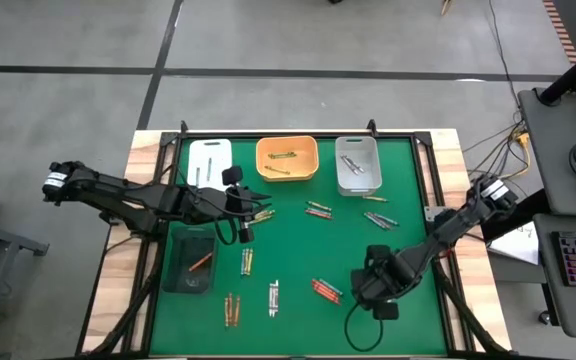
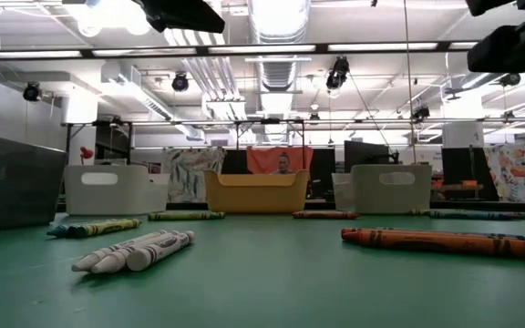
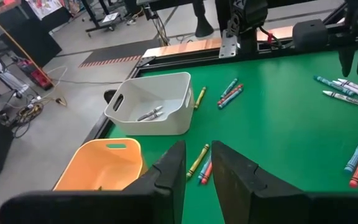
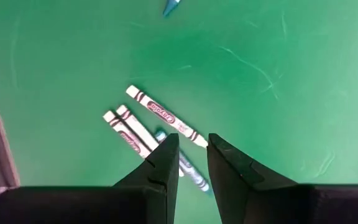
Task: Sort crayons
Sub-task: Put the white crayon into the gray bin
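Right gripper (image 4: pixel 191 140) fingers sit closest to the lens: narrow gap, nothing between them, hovering above the green table mat (image 4: pixel 260 62). Directly under the fingertips lies a cluster of white paper-wrapped crayons (image 4: pixel 160 116), one blue crayon (image 4: pixel 191 171) tucked partly beneath them. The white sticks lie side by side, their long axis running oblique to the jaws' closing line, so you likely need a wrist turn before descending. You also need more spread to straddle one. The left gripper (image 3: pixel 197 148), also narrowly parted and empty, hangs well away near the orange plastic tray (image 3: pixel 98 171). The right arm is clearly nearer; this pick looks like its job.
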### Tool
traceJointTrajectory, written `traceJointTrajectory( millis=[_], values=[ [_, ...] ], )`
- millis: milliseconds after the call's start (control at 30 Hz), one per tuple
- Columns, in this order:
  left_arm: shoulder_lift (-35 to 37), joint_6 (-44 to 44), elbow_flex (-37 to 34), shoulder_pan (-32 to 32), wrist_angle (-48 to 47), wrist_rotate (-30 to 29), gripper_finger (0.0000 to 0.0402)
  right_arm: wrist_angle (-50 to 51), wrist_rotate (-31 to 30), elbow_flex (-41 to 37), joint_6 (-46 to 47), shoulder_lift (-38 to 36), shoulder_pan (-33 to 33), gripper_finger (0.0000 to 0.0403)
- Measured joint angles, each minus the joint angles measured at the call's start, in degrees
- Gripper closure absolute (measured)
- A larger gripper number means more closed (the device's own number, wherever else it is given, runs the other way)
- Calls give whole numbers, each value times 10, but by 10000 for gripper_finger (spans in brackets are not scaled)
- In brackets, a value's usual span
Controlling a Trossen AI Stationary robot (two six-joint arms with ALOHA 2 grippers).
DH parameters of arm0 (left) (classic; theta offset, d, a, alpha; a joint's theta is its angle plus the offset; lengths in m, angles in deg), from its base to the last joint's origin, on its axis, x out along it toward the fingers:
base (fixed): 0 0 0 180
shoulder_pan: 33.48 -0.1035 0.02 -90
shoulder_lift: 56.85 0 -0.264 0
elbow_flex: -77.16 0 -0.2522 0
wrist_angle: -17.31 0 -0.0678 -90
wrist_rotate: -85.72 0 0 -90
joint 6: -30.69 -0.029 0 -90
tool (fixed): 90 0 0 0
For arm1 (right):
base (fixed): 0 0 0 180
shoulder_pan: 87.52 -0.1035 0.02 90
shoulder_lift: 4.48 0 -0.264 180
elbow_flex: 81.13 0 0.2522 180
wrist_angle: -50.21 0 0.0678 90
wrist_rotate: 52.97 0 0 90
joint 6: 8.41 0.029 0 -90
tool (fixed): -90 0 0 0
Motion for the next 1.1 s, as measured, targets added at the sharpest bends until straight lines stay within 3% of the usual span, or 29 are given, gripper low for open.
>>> traceJointTrajectory(
  millis=[1100],
  values=[
    [0,5,0,0,2,1,342,-65,-9,-1,-57,114,-57,330]
  ],
)
